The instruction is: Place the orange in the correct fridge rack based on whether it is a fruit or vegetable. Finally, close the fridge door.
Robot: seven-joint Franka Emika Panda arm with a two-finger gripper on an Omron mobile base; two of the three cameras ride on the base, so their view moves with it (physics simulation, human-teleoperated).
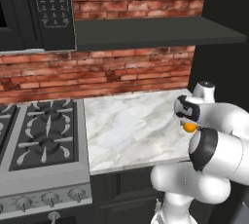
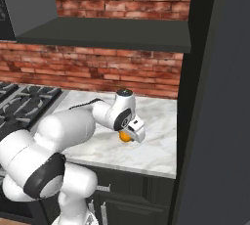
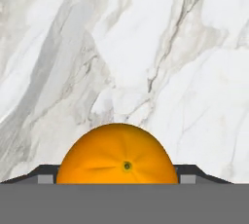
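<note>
Step in hand, as judged: the pick-up of the orange (image 3: 117, 154), first part of the task. The fridge rack stage and the door closing are not yet done.

Position of the orange: over the right part of the marble tabletop (image 1: 131, 125), near its front edge, beside the dark tall panel (image 2: 215, 121) on the right. In the right base view the orange (image 2: 125, 136) shows just under the wrist, tucked beneath the tool (image 2: 133, 136). In the left base view it appears as a small bright patch (image 1: 189, 127) between the arm's links. Whether it touches the tabletop or hangs just above it cannot be told.

Relation to the tool: in the hand view the orange sits centred at the bottom, with the two dark fingertips (image 3: 46, 173) flanking it left and right, close against its sides. The tool (image 3: 117, 179) appears narrowed around the fruit; actual contact cannot be confirmed, though the fit looks snug.

Next move, as judged: confirm the grip, raise the orange straight off the tabletop, then carry it right toward the fridge. The ball is smooth and round, so a loose pinch could let it roll out.
</note>
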